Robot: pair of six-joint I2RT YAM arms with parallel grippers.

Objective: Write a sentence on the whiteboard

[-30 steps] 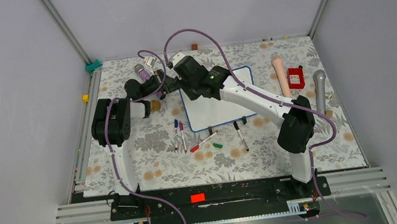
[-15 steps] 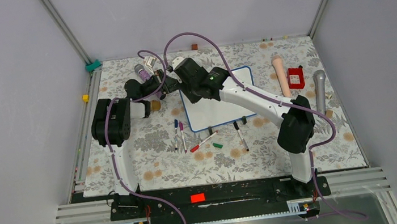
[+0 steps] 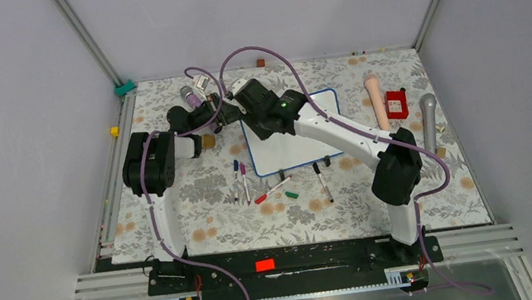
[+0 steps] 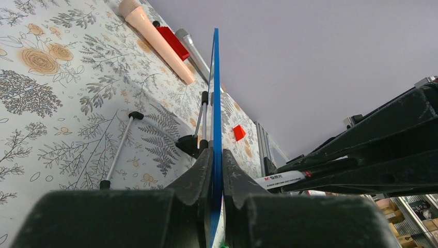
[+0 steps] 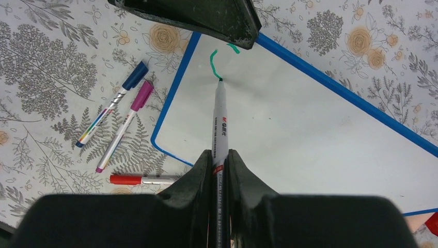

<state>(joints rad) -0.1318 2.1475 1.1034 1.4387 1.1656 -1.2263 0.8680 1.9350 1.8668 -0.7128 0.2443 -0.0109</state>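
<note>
Whiteboard [image 5: 310,129] unmoved; right end effector [image 5: 220,154] with marker [image 5: 221,116] shifted slightly

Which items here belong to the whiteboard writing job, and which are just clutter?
In use: whiteboard, pinched by left claw; green marker in right claw; green stroke.
Lying about: blue-capped marker, purple-capped marker, red marker, red box, peach microphone, grey microphone.

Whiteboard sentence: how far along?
Done: left gripper clamps the whiteboard by its blue edge, right gripper holds the marker. In hand: tip at the board, first green strokes drawn. Left: almost all the writing; the visible board is otherwise blank.
</note>
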